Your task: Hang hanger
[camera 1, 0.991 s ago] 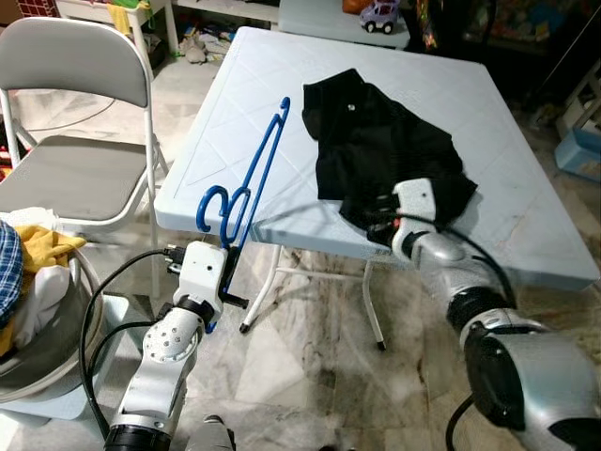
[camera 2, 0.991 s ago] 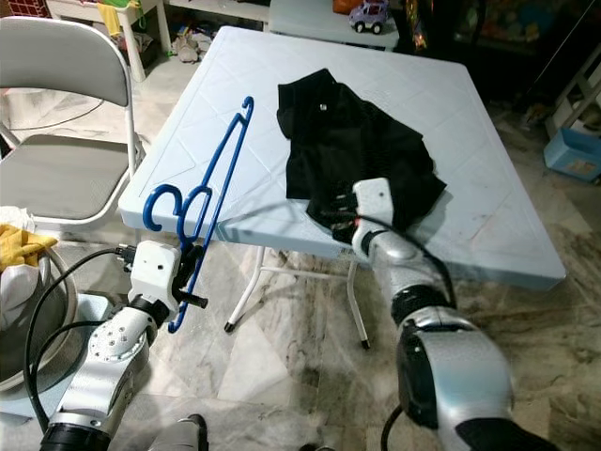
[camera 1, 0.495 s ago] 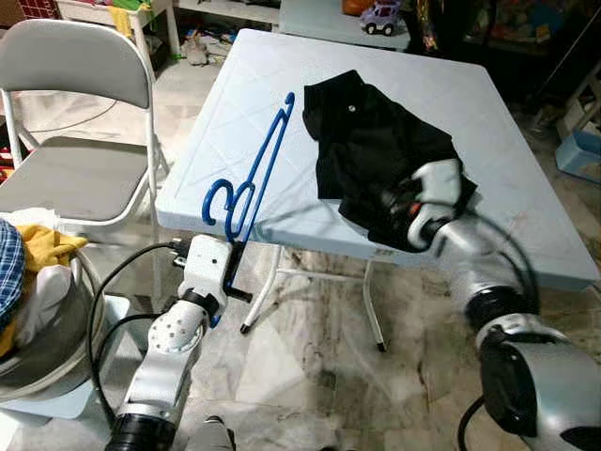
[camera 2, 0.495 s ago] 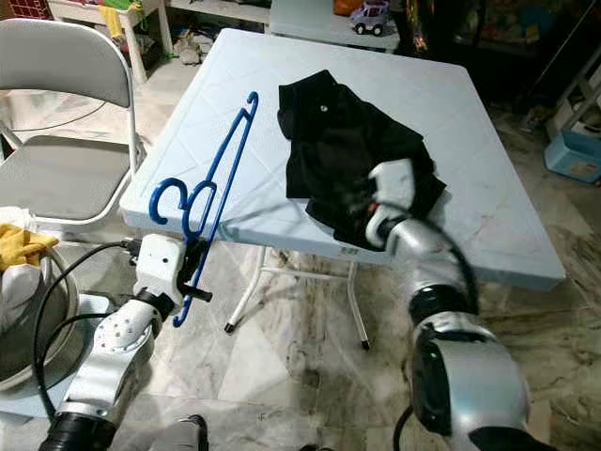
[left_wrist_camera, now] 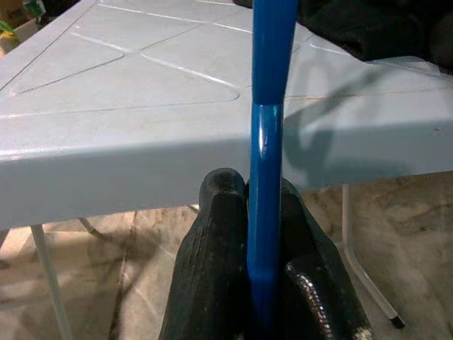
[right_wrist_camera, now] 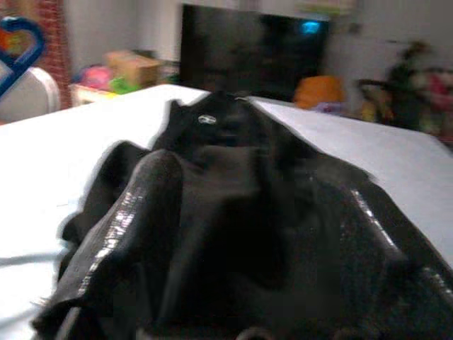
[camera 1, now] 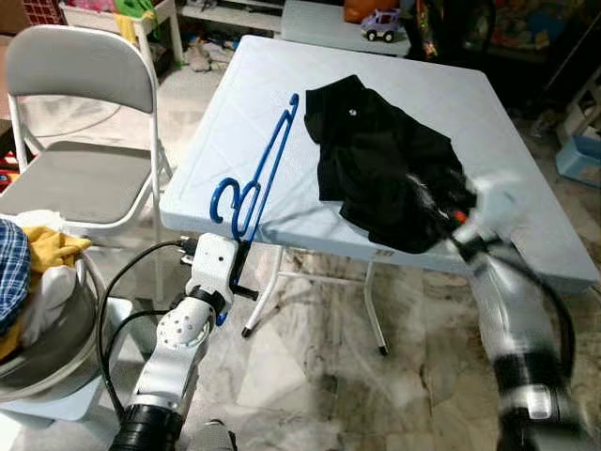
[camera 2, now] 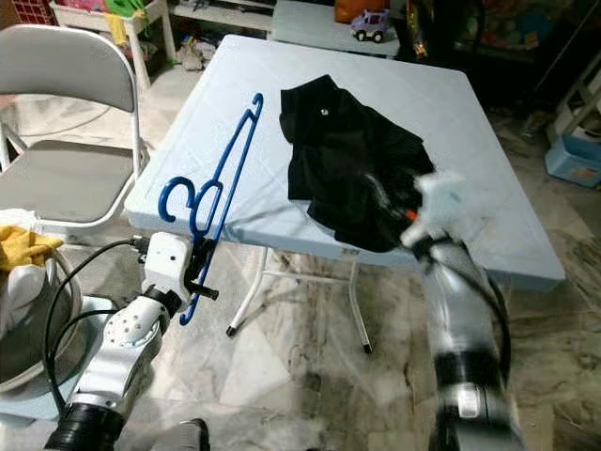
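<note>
A blue plastic hanger [camera 1: 268,160] slants up over the near-left corner of the pale blue table [camera 1: 526,207]. My left gripper [camera 1: 237,274] is below that corner, shut on the hanger's lower rod [left_wrist_camera: 265,177], with the hook end [camera 1: 225,197] just above it. A crumpled black garment [camera 1: 385,164] lies in the middle of the table. My right gripper [camera 1: 451,211] is motion-blurred at the garment's near-right edge. In the right wrist view its fingers [right_wrist_camera: 141,219] stand apart, open, and the black garment [right_wrist_camera: 233,142] lies just ahead of them.
A grey folding chair [camera 1: 84,169] stands left of the table. A basin of laundry [camera 1: 33,291] sits at the near left. A toy car [camera 1: 380,31] rests on a second table behind. A blue box [camera 1: 577,155] is on the floor at the far right.
My right arm has risen and turned at the garment's near-right edge, shifting only a little. The left gripper with the hanger has risen slightly.
</note>
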Tool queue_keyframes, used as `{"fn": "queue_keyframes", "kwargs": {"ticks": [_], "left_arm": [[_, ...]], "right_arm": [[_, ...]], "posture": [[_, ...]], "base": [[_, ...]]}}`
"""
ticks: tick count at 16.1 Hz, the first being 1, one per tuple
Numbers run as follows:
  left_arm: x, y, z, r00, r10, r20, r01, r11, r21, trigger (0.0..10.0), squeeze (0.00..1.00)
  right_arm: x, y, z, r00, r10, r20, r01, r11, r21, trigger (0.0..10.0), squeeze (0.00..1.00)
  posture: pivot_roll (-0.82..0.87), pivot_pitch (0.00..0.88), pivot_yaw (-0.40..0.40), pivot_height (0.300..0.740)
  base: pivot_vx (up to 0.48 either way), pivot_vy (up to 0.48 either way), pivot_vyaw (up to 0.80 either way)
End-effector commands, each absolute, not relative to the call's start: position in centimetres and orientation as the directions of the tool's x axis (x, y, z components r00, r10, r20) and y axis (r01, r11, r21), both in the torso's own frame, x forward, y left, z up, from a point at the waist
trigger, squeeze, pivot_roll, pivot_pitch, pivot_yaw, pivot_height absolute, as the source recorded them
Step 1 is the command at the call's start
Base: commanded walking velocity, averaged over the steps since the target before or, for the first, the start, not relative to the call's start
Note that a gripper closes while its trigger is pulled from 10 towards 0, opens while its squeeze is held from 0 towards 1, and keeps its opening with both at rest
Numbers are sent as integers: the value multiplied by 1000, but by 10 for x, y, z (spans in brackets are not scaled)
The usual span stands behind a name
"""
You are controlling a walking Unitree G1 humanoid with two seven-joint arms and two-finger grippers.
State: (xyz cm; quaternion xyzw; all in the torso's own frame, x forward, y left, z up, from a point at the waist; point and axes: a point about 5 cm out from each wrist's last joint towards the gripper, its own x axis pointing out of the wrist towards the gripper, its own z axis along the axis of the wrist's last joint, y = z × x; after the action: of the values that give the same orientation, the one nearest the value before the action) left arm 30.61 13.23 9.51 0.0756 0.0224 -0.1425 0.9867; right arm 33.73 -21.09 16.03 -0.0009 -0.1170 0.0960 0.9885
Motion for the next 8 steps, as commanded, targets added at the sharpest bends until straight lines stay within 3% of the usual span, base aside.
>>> {"fn": "queue_keyframes", "kwargs": {"ticks": [1, 6, 8], "left_arm": [[308, 124, 94, 947, -312, -73, 320, 935, 152, 10000, 0], [321, 104, 91, 912, -396, -107, 409, 895, 176, 10000, 0], [327, 98, 93, 893, -435, -117, 449, 880, 152, 10000, 0]], "right_arm": [[328, -222, 169, 954, 99, 282, -104, 995, 2, 10000, 1000], [261, -242, 139, 931, -263, 254, 240, 963, 120, 10000, 1000], [241, -240, 132, 914, -329, 236, 310, 944, 114, 10000, 1000]], "posture": [[195, 61, -87, 740], [126, 25, -51, 740], [102, 13, -32, 740]], "base": [[0, 0, 0], [0, 0, 0], [0, 0, 0]]}}
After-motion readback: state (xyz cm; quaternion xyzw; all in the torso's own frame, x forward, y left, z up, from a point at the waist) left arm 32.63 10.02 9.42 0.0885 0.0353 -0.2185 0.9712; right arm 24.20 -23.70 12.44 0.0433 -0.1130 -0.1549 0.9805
